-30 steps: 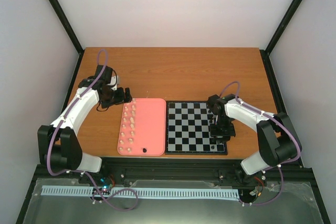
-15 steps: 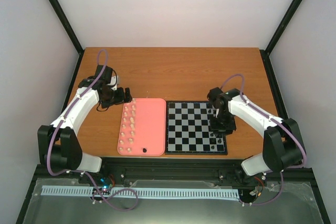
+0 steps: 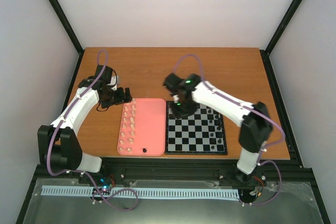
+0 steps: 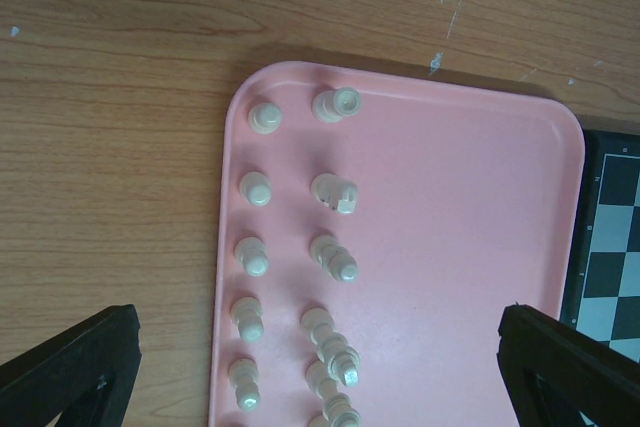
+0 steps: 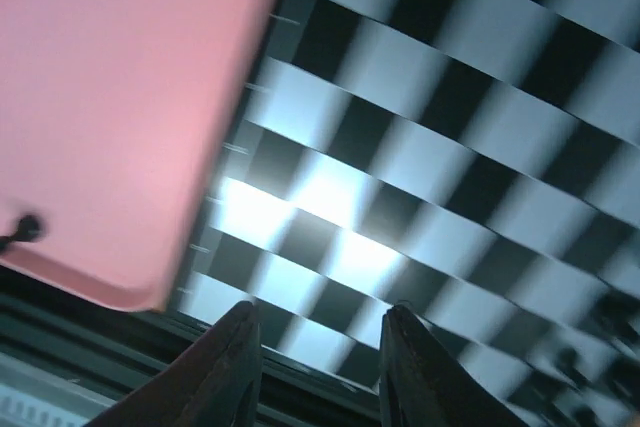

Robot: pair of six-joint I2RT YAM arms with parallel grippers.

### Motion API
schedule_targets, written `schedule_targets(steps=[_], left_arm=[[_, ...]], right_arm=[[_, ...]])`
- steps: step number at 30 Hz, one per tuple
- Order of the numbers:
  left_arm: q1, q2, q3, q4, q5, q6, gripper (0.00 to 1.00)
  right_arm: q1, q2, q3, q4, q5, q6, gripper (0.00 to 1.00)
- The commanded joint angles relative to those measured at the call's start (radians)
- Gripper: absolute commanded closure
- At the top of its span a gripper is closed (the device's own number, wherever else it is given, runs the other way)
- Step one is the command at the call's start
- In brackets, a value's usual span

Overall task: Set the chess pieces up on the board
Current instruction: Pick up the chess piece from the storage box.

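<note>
The chess pieces (image 3: 212,135): several dark ones stand along the right edge of the board (image 3: 184,136); one dark stray (image 3: 143,151) sits at the near rim of the pink tray (image 3: 152,129). Farther back, the right gripper (image 3: 181,107) hovers over the board's far-left corner, jaws spread, empty; the left gripper (image 3: 125,96), likewise spread, hangs past the tray. A hasty reach could topple standing pieces.

This is a robotics lab test cell, not a lived-in room. In the overhead view, plain white panels (image 3: 173,9) close off the back and sides, framed by black metal posts (image 3: 56,11) that run up to the top corners. A left arm (image 3: 79,107) and a right arm (image 3: 220,100), both white and black with purple cables (image 3: 103,56), are bolted to a black rail (image 3: 173,170) along the bottom edge, and the wooden bench (image 3: 210,69) carries a pink tray (image 3: 152,124) beside a chessboard (image 3: 189,135).
</note>
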Motion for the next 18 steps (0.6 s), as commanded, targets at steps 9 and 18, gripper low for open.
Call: schedule_targets(steps=[9,18], left_arm=[[-0.003,-0.019,0.028,0.0,-0.015,-0.003,0.0],[-0.003,-0.041,0.013,0.006,-0.006,-0.005,0.0]], right_arm=[[0.36,0.449,0.482,0.014,-0.098,-0.15,0.66],[0.457,0.524,0.508,-0.012,-0.148,-0.21,0.66]])
